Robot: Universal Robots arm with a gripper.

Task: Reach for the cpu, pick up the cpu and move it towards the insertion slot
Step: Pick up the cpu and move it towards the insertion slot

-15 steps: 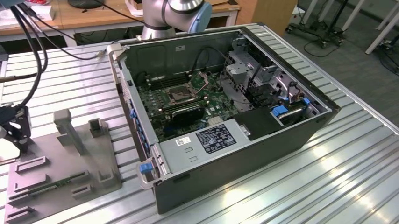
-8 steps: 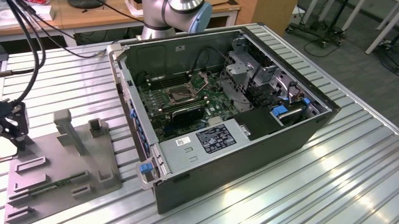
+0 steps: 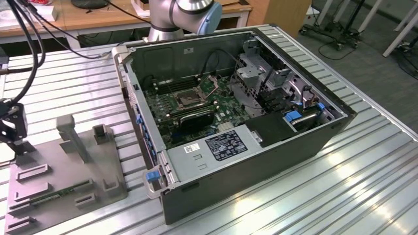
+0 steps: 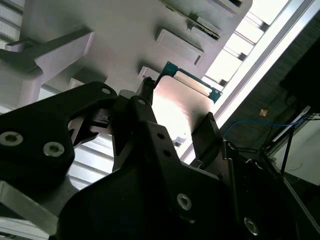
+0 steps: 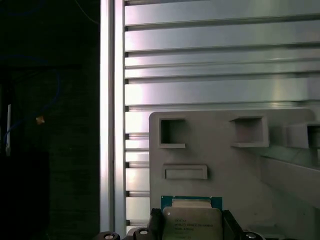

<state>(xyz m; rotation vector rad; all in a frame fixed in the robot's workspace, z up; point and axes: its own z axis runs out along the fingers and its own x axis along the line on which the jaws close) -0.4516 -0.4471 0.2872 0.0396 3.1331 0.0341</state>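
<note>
One ribbed metal surface (image 3: pixel 365 186) carried everything. Biggest item on it was the open PC case (image 3: pixel 261 161), lying on its side w/ the green board (image 3: pixel 222 95) facing up. The insertion slot (image 3: pixel 188 100), a square metal frame w/ a dark centre, sat on that board.

Close beside the case, at the exterior view's left, lay the gray tray (image 3: pixel 65 171) w/ upright posts and shallow recesses. A long green memory stick (image 3: pixel 56 193) rested on it.

The black hand (image 3: pixel 10 129) hung over the tray's edge at the exterior view's far left. In both wrist views its fingers (image 4: pixel 210 130) pressed on opposite edges of the cpu (image 4: pixel 182 100), pinching it btwn them. The chip's silvery top and blue-green rim showed over the tray. The cpu was clear of the tray, not touching it
</note>
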